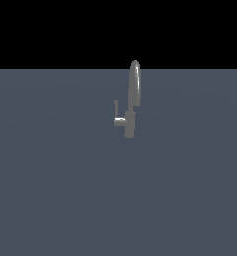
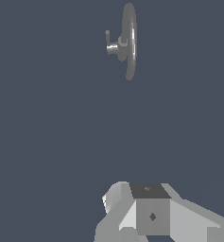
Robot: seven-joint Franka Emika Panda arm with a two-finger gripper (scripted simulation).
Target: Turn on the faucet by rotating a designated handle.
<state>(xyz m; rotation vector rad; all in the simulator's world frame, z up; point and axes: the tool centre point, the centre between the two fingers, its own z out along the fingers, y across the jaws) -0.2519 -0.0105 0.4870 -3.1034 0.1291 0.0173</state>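
Observation:
A small grey metal faucet [image 1: 131, 120] stands on the dark grey floor, and its tall narrow arched spout rises above a short cylindrical base. Its handle [image 1: 118, 117] is a thin L-shaped lever: a short stub pointing toward the exterior view's left, ending in a slim upright rod. In the wrist view the faucet [image 2: 129, 45] and the handle [image 2: 110, 44] appear small and far away. Blocky grey and white parts of my gripper [image 2: 149, 210] show at that picture's edge, far from the faucet. The fingers' spacing is not readable. The arm is absent from the exterior view.
A flat dark grey surface [image 1: 65, 190] spreads all around the faucet up to a black background. No other object shows in either view.

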